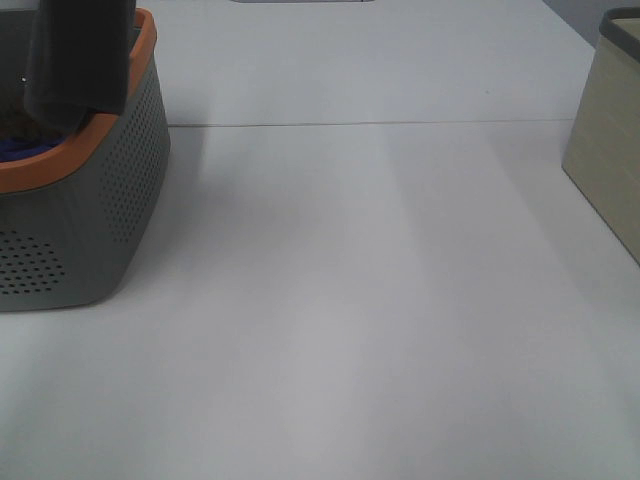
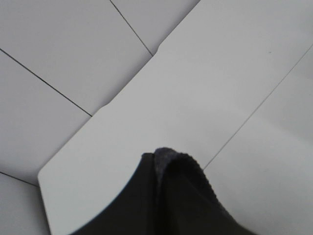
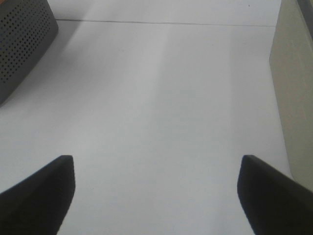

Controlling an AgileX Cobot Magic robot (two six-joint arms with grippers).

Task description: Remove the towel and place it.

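Note:
The dark navy towel (image 1: pixel 80 60) hangs in a long fold above the far corner of the grey basket with the orange rim (image 1: pixel 110 200), its top running out of the exterior view. In the left wrist view my left gripper (image 2: pixel 159 164) is shut on a plush fold of the towel (image 2: pixel 195 188), high above the white table. The left gripper itself does not show in the exterior view. My right gripper (image 3: pixel 156 196) is open and empty, well above the table; it is out of the exterior view.
A bright blue cloth (image 1: pixel 25 148) lies inside the basket. A beige box (image 1: pixel 610 160) stands at the right edge, also in the right wrist view (image 3: pixel 293 98). The basket's perforated wall (image 3: pixel 24 39) shows there too. The white table (image 1: pixel 380 300) lies between basket and box.

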